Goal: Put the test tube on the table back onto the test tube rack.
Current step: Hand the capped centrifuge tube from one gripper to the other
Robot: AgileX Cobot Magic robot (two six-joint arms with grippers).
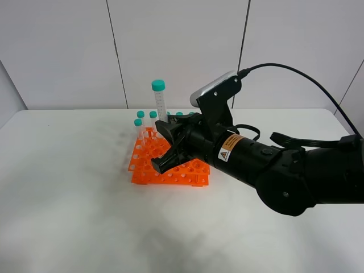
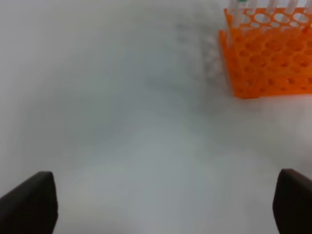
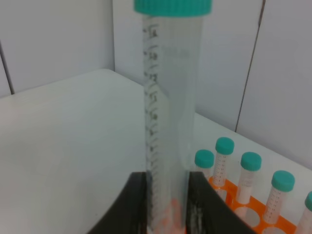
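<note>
Table (image 1: 62, 193) spreads white and wide under everything, and on it sits the orange test tube rack (image 1: 170, 168), with my right arm reaching across it from the right. My right gripper (image 1: 170, 143) hangs over the rack's middle, its two dark fingers (image 3: 139, 207) closed against the lower part of the test tube (image 1: 161, 108), which stands nearly upright with its teal cap (image 1: 158, 85) well above the capped tubes (image 1: 140, 121) seated along the rack's far side. The tube's bottom end is hidden behind my fingers, so I cannot tell whether it has entered a hole. My left gripper (image 2: 161, 204) is spread wide and holds nothing, high over bare table, well apart from the rack. The risk I judge greatest is the tube's tip landing on the grid between holes, because I cannot see it; pressing down then could tip the tube in my grip or shove the light rack aside. The clear plastic is smooth, so it could also slide between my fingers, and drifting toward the far row could knock a seated tube.
</note>
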